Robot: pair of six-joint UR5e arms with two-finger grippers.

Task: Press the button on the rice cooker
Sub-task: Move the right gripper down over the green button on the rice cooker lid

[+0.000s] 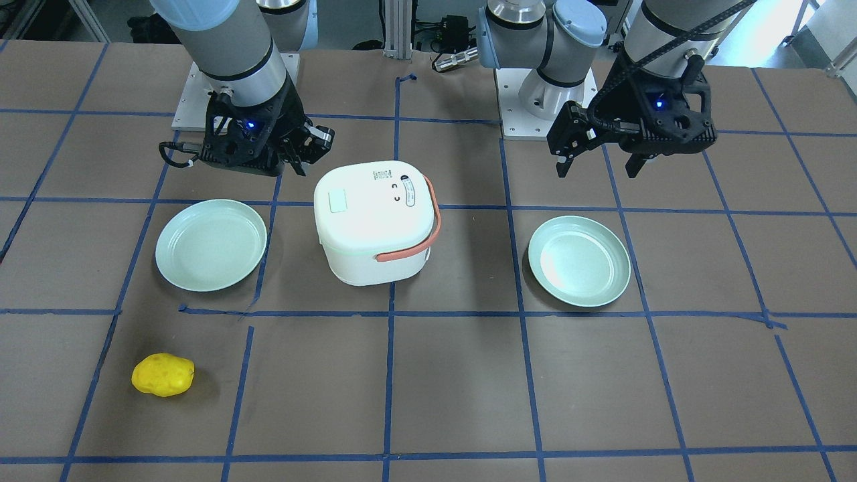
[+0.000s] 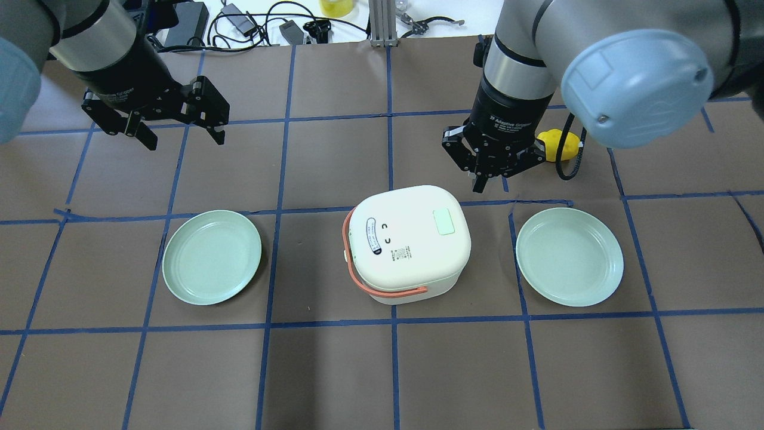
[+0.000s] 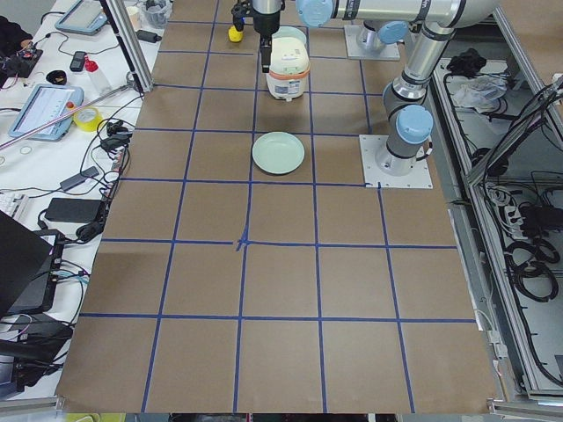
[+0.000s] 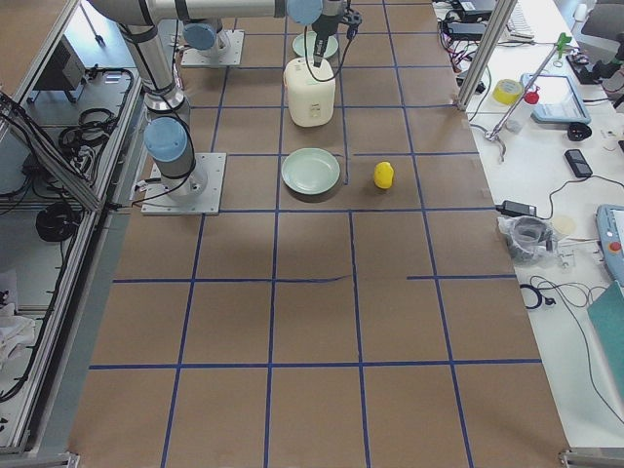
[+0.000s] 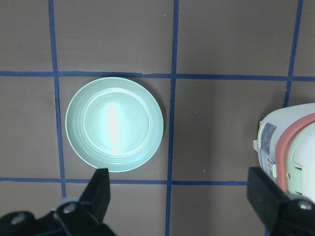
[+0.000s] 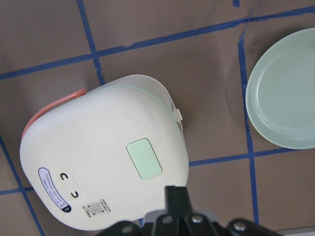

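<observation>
At upper left the left gripper [image 2: 185, 140] is held open; at centre the rice cooker [image 2: 412, 263] is set, green button [image 2: 444, 221] uppermost; at its upper right the right gripper [image 2: 479, 184] is pinched shut. The cooker could be skidded by an off-centre press.

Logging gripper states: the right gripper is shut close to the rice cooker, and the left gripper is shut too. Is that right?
No. The left gripper is open, its fingers spread wide in the left wrist view. The right gripper is indeed shut close to the rice cooker.
</observation>
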